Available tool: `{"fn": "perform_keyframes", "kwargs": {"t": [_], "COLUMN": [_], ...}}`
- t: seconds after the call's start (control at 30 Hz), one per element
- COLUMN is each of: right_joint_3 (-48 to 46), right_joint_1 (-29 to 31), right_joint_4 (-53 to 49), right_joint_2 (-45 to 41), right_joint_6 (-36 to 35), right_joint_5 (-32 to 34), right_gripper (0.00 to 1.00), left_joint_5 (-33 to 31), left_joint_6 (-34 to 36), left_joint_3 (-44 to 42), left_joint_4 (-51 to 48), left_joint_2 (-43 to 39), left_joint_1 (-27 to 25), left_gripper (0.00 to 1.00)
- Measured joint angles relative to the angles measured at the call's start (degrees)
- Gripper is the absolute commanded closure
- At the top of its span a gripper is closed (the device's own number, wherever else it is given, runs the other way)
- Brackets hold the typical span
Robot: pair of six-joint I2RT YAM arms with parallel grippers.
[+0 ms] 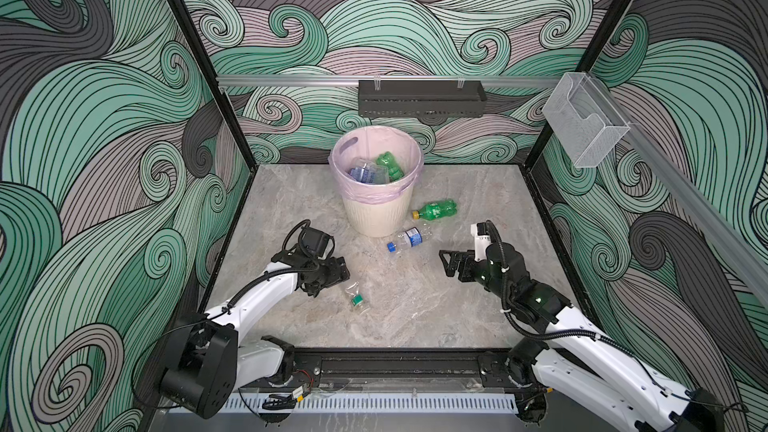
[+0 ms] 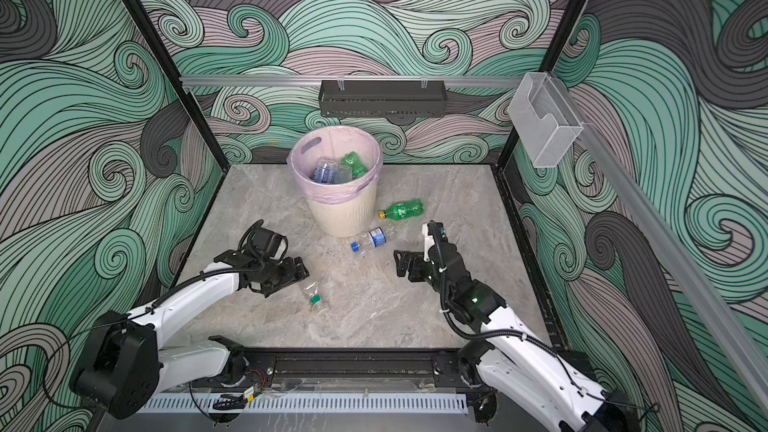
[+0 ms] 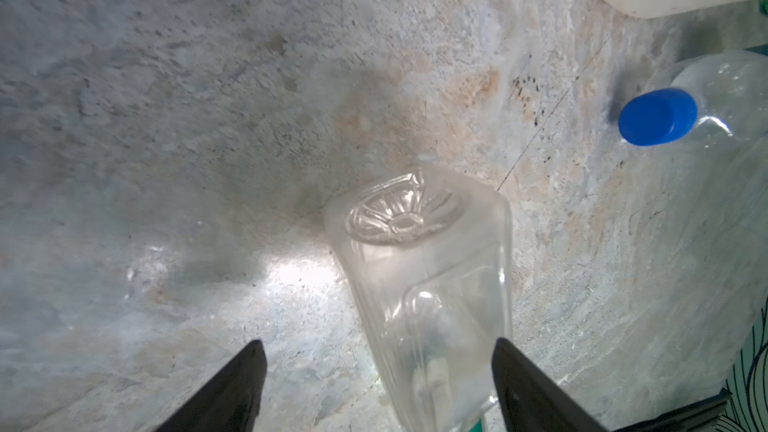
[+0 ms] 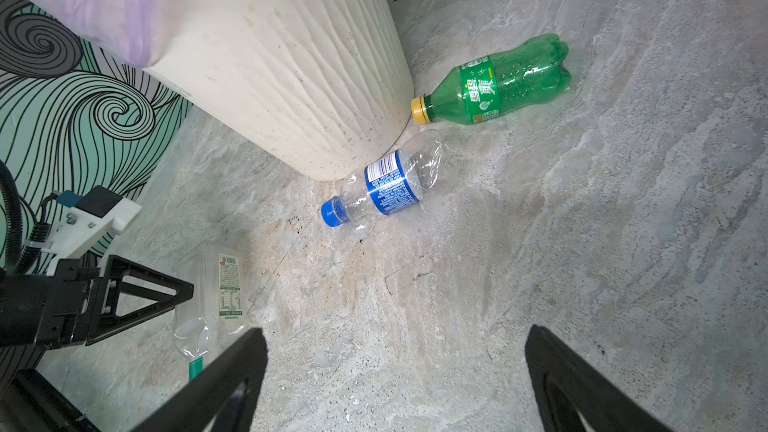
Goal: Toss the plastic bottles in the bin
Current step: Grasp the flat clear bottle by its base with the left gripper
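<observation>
Plastic bottle (image 1: pixel 357 298), green-capped, lies on the table (image 1: pixel 415 313) at the bin's (image 1: pixel 376 218) six o'clock, between the left gripper's (image 3: pixel 378 347) spread jaws; right gripper (image 4: pixel 395 334) spread, empty. Slick, crushable plastic could squirt sideways when pinched

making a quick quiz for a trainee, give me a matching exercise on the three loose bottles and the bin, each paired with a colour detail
Things:
1. green bottle on the table
2. blue-labelled bottle
3. white-labelled bottle
4. bin

Details:
a. pink bag liner
b. green cap
c. yellow cap
d. blue cap

Pairs: 1-c, 2-d, 3-b, 4-a
</observation>
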Motion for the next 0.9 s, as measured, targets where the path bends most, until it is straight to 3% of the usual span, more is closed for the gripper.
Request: {"fn": "perform_keyframes", "kwargs": {"t": [0.33, 0.53, 0.63, 0.9], "right_joint_3": [0.00, 0.00, -0.13, -0.63], "right_joint_1": [0.00, 0.00, 0.00, 0.00], "right_joint_4": [0.87, 1.25, 1.25, 1.22], "right_joint_2": [1.79, 1.79, 1.57, 0.26], "right_joint_6": [0.00, 0.00, 0.00, 0.00], "right_joint_5": [-1.14, -1.49, -1.64, -1.73], "right_gripper": [0.03, 0.03, 0.03, 0.03], "left_joint_5": [0.09, -0.57, -1.75, -8.39], "left_joint_6": [-2.86, -5.70, -6.93, -8.22], "left_joint_3": [-1.03, -1.31, -1.51, -0.24], "left_joint_4": [4.26, 8.11, 8.92, 6.12], "left_joint_2": [-2.82, 0.92, 2.67, 4.90], "left_joint_1": [-4.74, -7.32, -8.72, -10.54], "left_gripper": [0.09, 0.10, 0.14, 0.35]}}
